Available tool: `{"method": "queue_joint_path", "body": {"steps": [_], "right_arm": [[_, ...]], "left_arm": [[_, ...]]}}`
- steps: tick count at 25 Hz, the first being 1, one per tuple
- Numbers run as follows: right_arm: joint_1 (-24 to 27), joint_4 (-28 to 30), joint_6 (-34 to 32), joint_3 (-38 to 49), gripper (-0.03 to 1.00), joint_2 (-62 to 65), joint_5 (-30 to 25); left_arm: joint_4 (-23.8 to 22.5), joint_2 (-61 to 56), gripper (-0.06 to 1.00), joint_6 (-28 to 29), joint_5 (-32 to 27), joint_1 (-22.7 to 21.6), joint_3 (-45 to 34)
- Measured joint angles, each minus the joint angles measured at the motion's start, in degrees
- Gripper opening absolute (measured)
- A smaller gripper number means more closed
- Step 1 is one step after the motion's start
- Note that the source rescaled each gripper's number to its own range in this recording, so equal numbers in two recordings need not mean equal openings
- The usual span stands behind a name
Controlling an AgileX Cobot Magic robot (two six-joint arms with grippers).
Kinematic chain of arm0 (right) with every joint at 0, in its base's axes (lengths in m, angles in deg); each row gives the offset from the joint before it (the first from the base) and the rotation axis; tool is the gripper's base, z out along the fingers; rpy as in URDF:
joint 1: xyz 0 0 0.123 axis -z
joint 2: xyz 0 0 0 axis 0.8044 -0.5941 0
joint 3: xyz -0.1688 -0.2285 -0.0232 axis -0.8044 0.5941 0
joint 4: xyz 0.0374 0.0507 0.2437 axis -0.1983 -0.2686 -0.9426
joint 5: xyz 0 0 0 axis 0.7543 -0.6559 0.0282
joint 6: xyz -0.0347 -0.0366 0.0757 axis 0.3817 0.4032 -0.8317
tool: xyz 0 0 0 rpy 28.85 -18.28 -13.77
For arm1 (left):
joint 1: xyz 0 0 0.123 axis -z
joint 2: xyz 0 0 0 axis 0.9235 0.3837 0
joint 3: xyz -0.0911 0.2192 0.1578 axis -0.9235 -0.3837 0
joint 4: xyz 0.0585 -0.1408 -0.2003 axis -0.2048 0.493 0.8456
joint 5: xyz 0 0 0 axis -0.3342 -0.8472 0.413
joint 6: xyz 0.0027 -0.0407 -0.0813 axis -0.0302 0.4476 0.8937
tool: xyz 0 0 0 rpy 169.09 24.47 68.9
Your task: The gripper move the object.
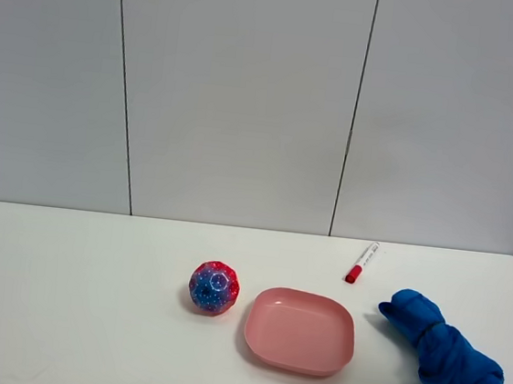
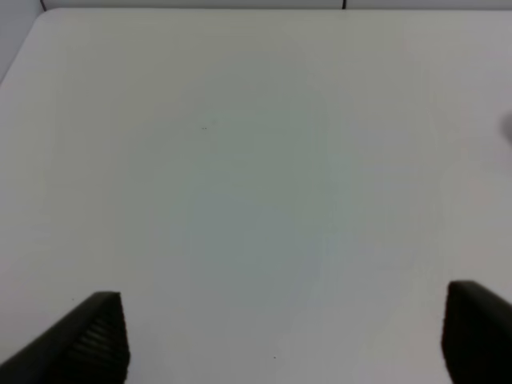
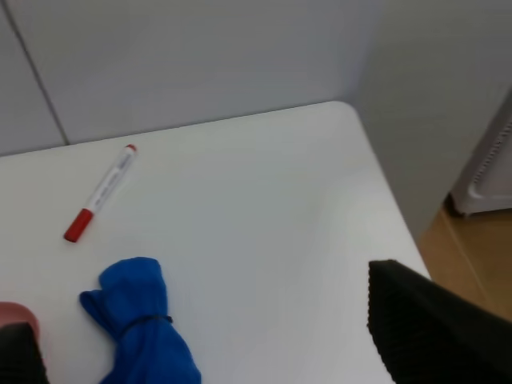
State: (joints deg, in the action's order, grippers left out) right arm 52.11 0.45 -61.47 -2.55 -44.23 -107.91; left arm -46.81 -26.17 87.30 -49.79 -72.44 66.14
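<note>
- White table (image 1: 71, 301) fills the lower part of the high view, grey panelled wall (image 1: 240, 89) behind it
- Ball (image 1: 214, 288), red and blue, sits on the table just left of centre in the lower half of the frame, nothing touching it
- Right beside it, to the right, a pink dish (image 1: 300, 330), shallow and square with rounded corners; a small gap between the two
- Over at lower right, a blue cloth (image 1: 442, 351) bundled up and cinched with a dark band, near the dish but apart from it
- Above the dish, a marker (image 1: 362, 262) with a red cap, lying at a slant, cap end nearer the dish
- No arms in the high view
- Left gripper (image 2: 280, 336): jaws spread wide, dark tips at the bottom corners of its wrist view, only bare table between them
- Right gripper (image 3: 216, 344): jaws wide too, one tip at lower right, the other just peeking in at lower left; cloth and marker lie in the left half of that frame, dish rim at the left edge
</note>
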Motion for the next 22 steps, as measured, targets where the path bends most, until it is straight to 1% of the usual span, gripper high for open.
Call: {"method": "queue_joint_path", "body": {"steps": [3,8,12,17,22], "right_arm": [[0.21,0.88,-0.76,0.00,0.82,3.72,-2.74],[0.21,0.88,-2.10,1.37,0.82,9.12,-3.96],[0.21,0.88,-2.63,7.22,0.82,15.96,-4.85],[0.21,0.20,-2.97,15.52,0.82,24.89,-8.72],[0.21,-1.73,-2.97,23.42,0.82,31.02,-9.14]], "left_arm": [[0.00,0.00,1.00,0.00,0.00,0.00,0.00],[0.00,0.00,1.00,0.00,0.00,0.00,0.00],[0.00,0.00,1.00,0.00,0.00,0.00,0.00],[0.00,0.00,1.00,0.00,0.00,0.00,0.00],[0.00,0.00,1.00,0.00,0.00,0.00,0.00]]}}
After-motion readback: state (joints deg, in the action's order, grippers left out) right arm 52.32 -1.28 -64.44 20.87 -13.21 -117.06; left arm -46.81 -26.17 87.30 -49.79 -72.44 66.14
